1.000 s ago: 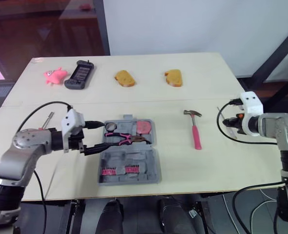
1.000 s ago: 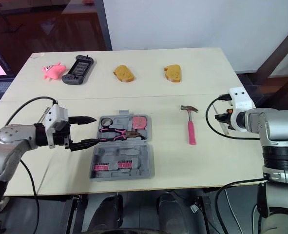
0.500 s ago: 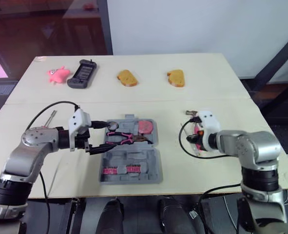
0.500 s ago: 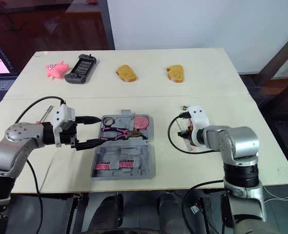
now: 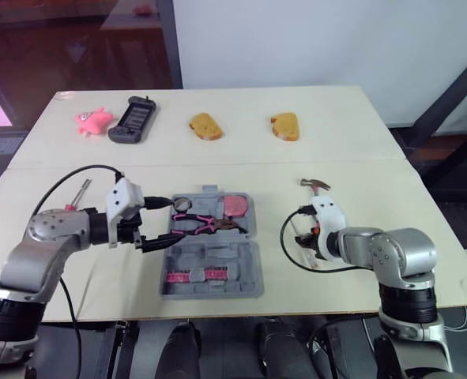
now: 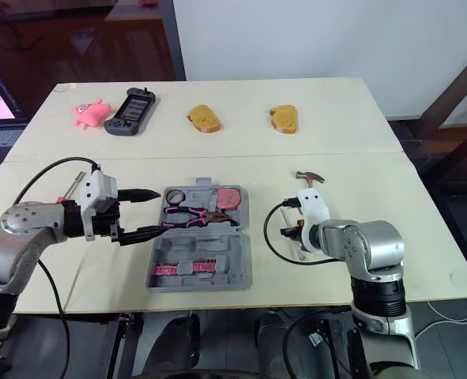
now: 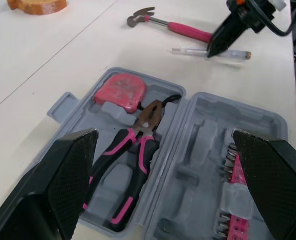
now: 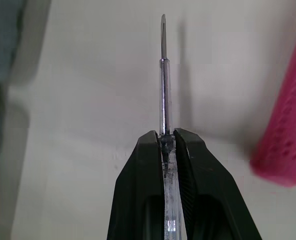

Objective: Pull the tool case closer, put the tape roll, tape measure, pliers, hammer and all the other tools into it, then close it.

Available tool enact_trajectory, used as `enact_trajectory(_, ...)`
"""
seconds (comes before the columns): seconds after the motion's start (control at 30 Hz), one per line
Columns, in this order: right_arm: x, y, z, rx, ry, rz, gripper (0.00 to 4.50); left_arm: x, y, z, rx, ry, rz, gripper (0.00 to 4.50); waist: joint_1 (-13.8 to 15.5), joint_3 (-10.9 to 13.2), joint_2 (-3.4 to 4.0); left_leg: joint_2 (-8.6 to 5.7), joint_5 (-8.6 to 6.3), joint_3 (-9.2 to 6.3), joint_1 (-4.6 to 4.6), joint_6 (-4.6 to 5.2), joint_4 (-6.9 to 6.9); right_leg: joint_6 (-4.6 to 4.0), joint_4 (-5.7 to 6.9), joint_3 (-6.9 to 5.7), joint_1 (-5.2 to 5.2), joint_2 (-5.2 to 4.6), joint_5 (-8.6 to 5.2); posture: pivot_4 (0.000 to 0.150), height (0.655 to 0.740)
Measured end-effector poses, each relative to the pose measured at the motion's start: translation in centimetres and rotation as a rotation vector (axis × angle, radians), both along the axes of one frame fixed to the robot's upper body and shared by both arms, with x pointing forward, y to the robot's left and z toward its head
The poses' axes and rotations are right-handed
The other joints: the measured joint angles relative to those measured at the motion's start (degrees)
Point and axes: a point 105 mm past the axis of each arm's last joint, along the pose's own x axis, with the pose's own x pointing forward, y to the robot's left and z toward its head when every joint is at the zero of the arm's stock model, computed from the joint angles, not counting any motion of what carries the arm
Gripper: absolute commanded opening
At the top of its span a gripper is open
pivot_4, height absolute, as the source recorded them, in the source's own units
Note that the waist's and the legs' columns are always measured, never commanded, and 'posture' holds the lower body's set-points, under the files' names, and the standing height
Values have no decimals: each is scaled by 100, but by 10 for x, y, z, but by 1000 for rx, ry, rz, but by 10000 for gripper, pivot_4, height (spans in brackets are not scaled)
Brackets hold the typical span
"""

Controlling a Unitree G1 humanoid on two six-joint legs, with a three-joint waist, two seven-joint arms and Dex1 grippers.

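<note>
The grey tool case (image 5: pixel 247 272) lies open at the table's front middle. It holds pink-and-black pliers (image 5: pixel 204 225), a pink tape measure (image 5: pixel 235 205) and a row of bits (image 5: pixel 193 275). My left gripper (image 5: pixel 160 222) stands open at the case's left edge, with nothing between its fingers. Right of the case, my right gripper (image 8: pixel 164 137) is shut on a clear-handled screwdriver (image 8: pixel 163 75) low over the table. The pink-handled hammer (image 7: pixel 173 27) lies just beyond it; its head (image 5: pixel 314 185) shows past the right wrist, which covers most of the handle.
Along the far edge lie a pink toy (image 5: pixel 91 121), a black handheld device (image 5: pixel 132 121) and two bread pieces (image 5: pixel 204 126) (image 5: pixel 284 125). A small metal tool (image 5: pixel 79 192) lies by my left arm. The table's front edge runs just below the case.
My right arm swung in from the table's right side to the spot beside the hammer and has since dropped a little nearer, uncovering the hammer head. The left gripper has barely moved.
</note>
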Motion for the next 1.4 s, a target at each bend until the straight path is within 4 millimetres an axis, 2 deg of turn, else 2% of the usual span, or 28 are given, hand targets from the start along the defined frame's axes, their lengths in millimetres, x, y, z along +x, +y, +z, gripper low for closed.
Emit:
enact_trajectory(0.1, -2, 3, -2, 7, 6, 9, 138, -2, -2, 0, 2, 0, -14, 45000, -1, 0, -1, 0, 0, 0, 0, 0, 0, 0, 0, 0, 0, 1, 0, 1500, 7400)
enact_trajectory(0.2, -4, 6, -2, 10, 1, 11, 13037, -3, -1, 0, 3, 3, -24, 45000, -5, -1, -1, 0, 0, -1, 0, 0, -1, 0, 0, 0, 0, 1, -1, 1500, 7400)
enact_trajectory(0.4, -6, 16, 2, 47, -13, 47, 42813, 1, -2, 6, 3, -12, -34, 45000, 0, -3, -4, 0, 0, 0, 1, 0, 3, -2, -1, 0, 3, 0, -1, 1500, 7400)
enact_trajectory(0.43, -6, 16, 3, 47, -16, 55, 44603, 1, -1, 5, 3, -8, -32, 45000, 3, -2, -4, 0, 0, 0, 0, 0, 2, -2, -2, 0, 3, 0, -1, 1500, 7400)
enact_trajectory(0.5, -4, 10, 11, 26, -34, 67, 44603, 2, 0, 4, 1, -2, -31, 45000, 2, -1, -2, -1, 0, 0, -1, 0, 3, -2, -2, 0, 1, -1, -1, 1500, 7400)
enact_trajectory(0.57, 4, 6, 29, 12, -82, 93, 44603, 2, 0, 4, 1, 0, -30, 45000, -3, 0, -2, 0, 0, 0, -2, 0, 0, -2, -2, 1, -2, -1, -1, 1500, 7400)
enact_trajectory(0.7, 15, 12, 72, 19, -177, 205, 44603, 2, 2, 4, -2, -4, -25, 45000, -22, 1, 0, 2, 0, -1, -2, 1, -9, -2, -1, 0, -9, 3, -1, 1500, 7400)
enact_trajectory(0.8, 17, 22, 105, -136, -234, 431, 44603, -1, 12, 7, 1, -22, 22, 45000, -46, 11, 13, 2, 0, 0, -13, 1, -7, -2, -3, 0, -22, 0, -1, 1500, 7400)
enact_trajectory(0.87, 20, 19, 115, -253, -291, 523, 44603, -3, 16, 9, 2, -32, 41, 45000, -17, 9, 8, 2, -1, 0, -14, 1, -9, 0, -7, -3, -21, -1, -4, 1500, 7400)
enact_trajectory(0.9, 23, 18, 116, -320, -327, 587, 44603, -5, 17, 8, 2, -33, 49, 45000, -4, 9, 5, 2, -1, 1, -15, 2, -8, 0, -10, -4, -21, -2, -4, 1500, 7400)
enact_trajectory(0.97, 25, 19, 105, -499, -401, 879, 44603, -13, 22, 3, 2, -20, 79, 45000, -9, 11, 4, 1, -2, 8, -25, 0, -7, 5, -29, -2, -25, -9, -5, 1500, 7400)
enact_trajectory(1.07, 14, 18, 80, -606, -334, 1252, 44603, -18, 26, 0, 0, -16, 112, 45000, -15, 16, -2, 1, -1, 8, -32, 0, 1, 7, -33, -3, -25, -8, -3, 1500, 7400)
enact_trajectory(1.13, 9, 13, 70, -651, -274, 1422, 44603, -20, 26, 3, 0, -32, 117, 45000, -10, 18, 1, 1, -1, 8, -33, 0, 9, 4, -31, -3, -23, -9, -1, 1500, 7400)
enact_trajectory(1.27, 15, 8, 61, -766, -249, 1653, 44603, -26, 29, -1, 5, -21, 149, 45000, -25, 19, -2, 1, 0, 8, -27, -1, 12, -2, -27, -3, -20, -8, 2, 1500, 7400)
enact_trajectory(1.4, 18, 18, 46, -819, -275, 1836, 44603, -30, 29, -2, 10, -22, 164, 45000, -14, 20, -2, 1, 0, 8, -24, -1, 9, 1, -13, -4, -22, -7, 2, 1500, 7400)
